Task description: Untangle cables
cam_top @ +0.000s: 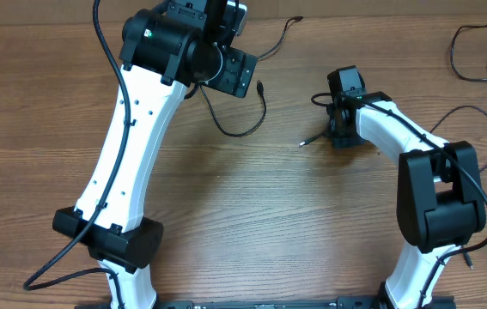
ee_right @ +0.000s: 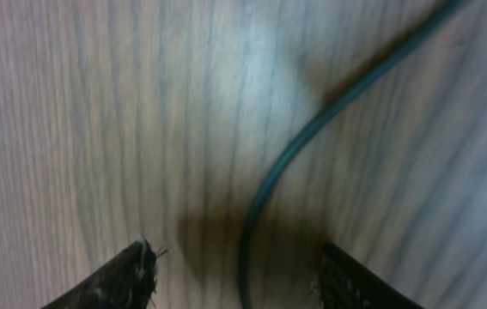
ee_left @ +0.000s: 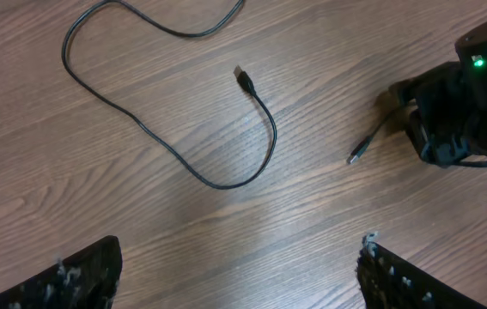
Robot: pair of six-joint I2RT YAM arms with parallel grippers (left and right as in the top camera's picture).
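So the right gripper (ee_right: 236, 253) sits low over the table (cam_top: 252, 223), fingers spread around one cable (ee_right: 312, 122). The left gripper (ee_left: 239, 249) hangs wide and empty above the loose cable (ee_left: 275, 137) mid-table. An off-centre pinch could flick it away.

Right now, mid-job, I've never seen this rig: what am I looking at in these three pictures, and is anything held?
Two white-and-black robot arms work at a wooden table. The wide picture looks down from above; the other two come from cameras on each wrist. The left pincer hangs open above a looped cable lying flat. The right pincer sits low over the table, open, with a second cable running between its fingers, not clamped. More cables lie at the overhead picture's top right. Nothing is held.
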